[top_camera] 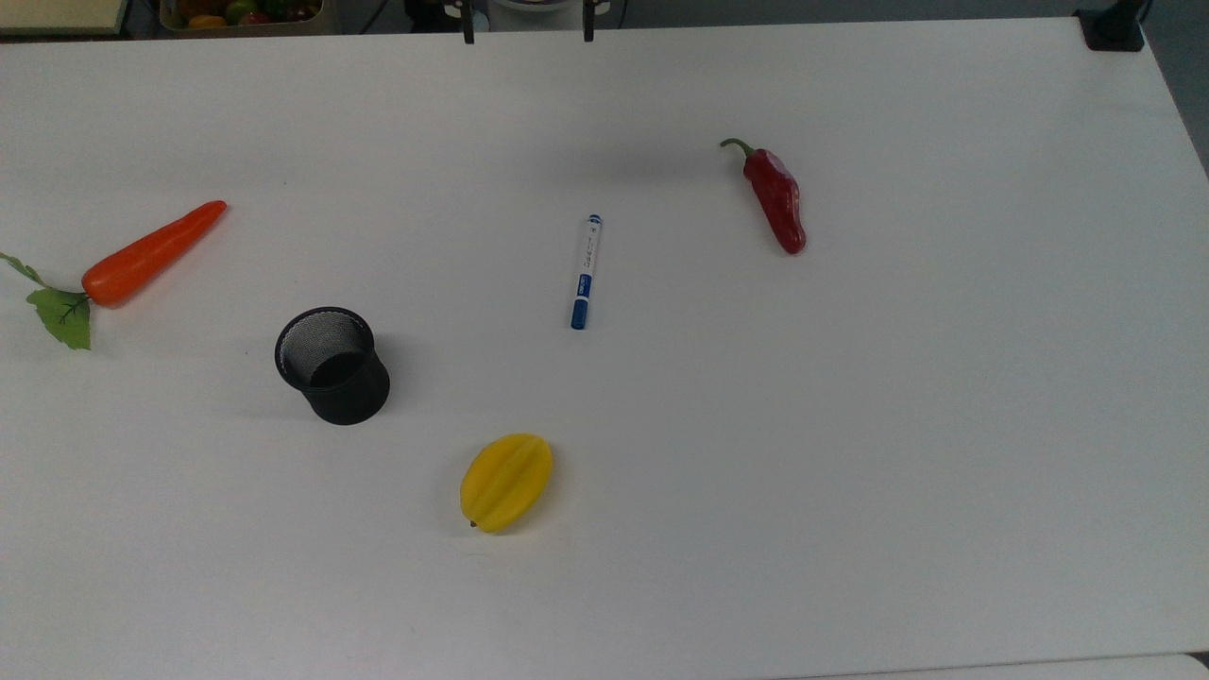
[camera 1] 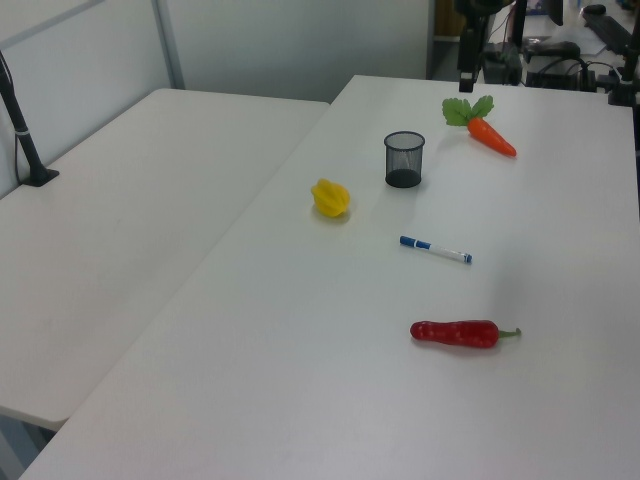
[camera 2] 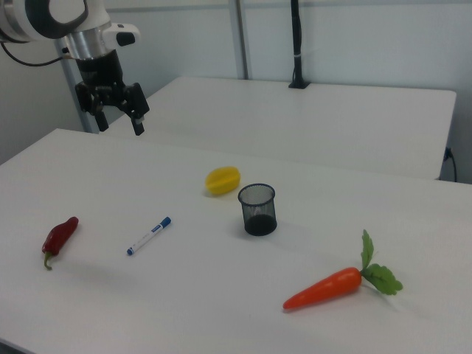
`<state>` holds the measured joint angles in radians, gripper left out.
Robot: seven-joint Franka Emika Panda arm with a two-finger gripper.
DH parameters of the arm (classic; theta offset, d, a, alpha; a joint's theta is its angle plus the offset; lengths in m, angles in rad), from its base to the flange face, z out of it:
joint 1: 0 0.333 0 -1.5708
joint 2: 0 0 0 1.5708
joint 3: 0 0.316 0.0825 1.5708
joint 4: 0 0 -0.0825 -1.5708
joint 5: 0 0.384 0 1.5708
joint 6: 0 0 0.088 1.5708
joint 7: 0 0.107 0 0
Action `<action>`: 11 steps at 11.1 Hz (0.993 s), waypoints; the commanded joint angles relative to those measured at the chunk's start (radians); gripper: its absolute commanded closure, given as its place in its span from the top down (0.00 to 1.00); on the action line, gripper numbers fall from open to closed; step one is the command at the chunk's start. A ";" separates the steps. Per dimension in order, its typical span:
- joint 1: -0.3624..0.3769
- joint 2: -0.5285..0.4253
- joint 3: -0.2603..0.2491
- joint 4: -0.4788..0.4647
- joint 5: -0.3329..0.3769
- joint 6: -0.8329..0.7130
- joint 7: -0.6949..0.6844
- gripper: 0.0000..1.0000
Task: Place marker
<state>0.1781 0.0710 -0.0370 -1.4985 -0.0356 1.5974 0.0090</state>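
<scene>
Marker (top_camera: 586, 272) lies flat on white table (top_camera: 850, 472), near middle — between black mesh cup (top_camera: 332, 365) and red chili (top_camera: 776, 197), touching neither. Blue cap points toward top view's bottom. Yellow starfruit (top_camera: 506, 482) just beside cup; orange carrot (top_camera: 151, 253) at top view's left edge. Gripper (camera 2: 118, 122) hangs high above table in right view's upper left — fingers spread apart, holding nothing, well apart from marker.

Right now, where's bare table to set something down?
Bare: the top view's right, past the red chili; also the near strip below the yellow starfruit. Busier: between black mesh cup, blue-capped white marker and orange carrot.
</scene>
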 commanded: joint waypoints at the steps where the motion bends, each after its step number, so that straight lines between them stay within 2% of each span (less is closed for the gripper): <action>1: -0.063 -0.037 -0.004 -0.028 0.014 -0.011 -0.005 1.00; 11: -0.104 -0.031 -0.004 -0.029 0.019 -0.004 -0.014 1.00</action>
<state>0.0771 0.0581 -0.0388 -1.4995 -0.0351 1.5879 0.0094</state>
